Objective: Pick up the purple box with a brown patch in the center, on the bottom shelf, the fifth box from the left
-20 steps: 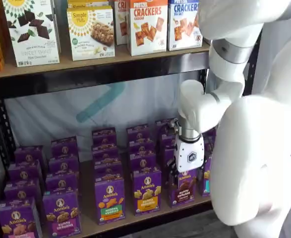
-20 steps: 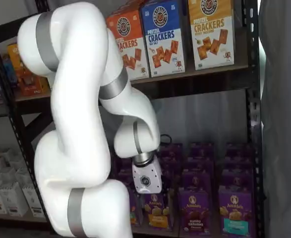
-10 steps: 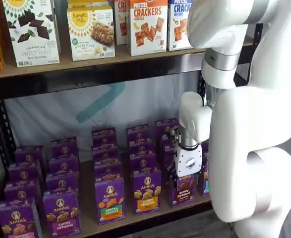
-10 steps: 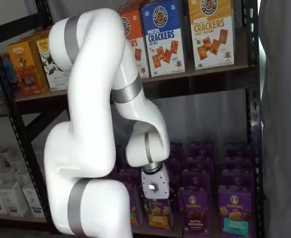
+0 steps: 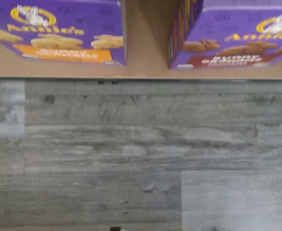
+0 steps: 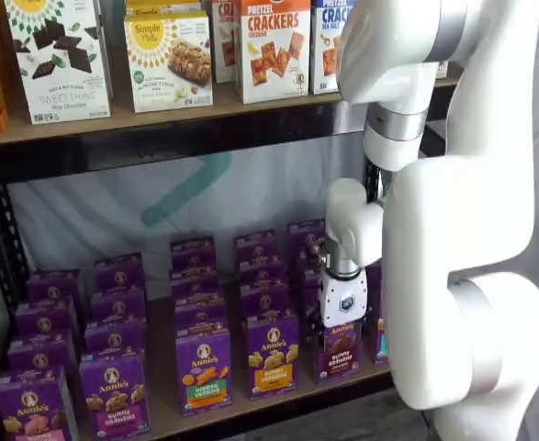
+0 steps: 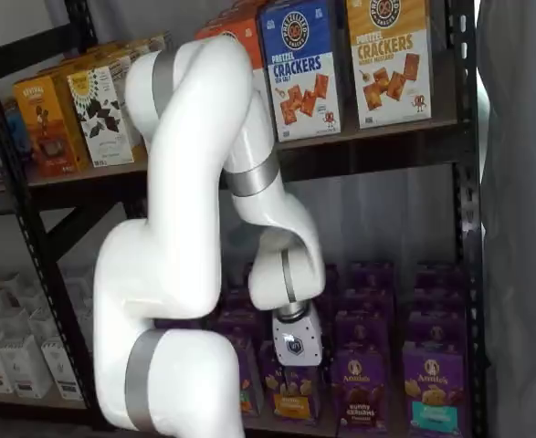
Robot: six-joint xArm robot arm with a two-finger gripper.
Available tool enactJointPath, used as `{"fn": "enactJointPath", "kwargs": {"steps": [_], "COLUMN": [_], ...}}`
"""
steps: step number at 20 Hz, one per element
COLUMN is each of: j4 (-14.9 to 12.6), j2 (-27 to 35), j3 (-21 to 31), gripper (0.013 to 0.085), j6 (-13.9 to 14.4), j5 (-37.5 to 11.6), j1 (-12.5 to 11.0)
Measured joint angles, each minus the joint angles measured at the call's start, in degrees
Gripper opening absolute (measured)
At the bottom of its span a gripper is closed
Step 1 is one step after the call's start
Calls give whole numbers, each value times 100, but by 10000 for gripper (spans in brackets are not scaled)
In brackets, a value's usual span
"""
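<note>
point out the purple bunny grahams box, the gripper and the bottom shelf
purple box (image 6: 340, 350), a shelf view, on its front face by the brown cookies
gripper (image 6: 342, 323), a shelf view, at the foot of its white body
bottom shelf (image 6: 251, 406), a shelf view, on its bare front edge

I see the arm's upper links swing across, uncovering more snack boxes (image 7: 103, 105) on the upper shelf. The gripper (image 6: 342, 323) sinks lower, now directly before the purple box (image 6: 341, 350).
</note>
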Motion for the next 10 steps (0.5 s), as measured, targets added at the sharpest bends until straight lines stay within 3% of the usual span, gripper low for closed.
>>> {"fn": "enactJointPath", "kwargs": {"steps": [2,6,10], "j4": [53,-140,298], "j2": [151,391,607], "j3": [-164,-433,-647], "gripper": [850,850,850], "j6": [-87,-44,-578], "j5": [-39,-116,-228], "j1": [-41,-194,-297]}}
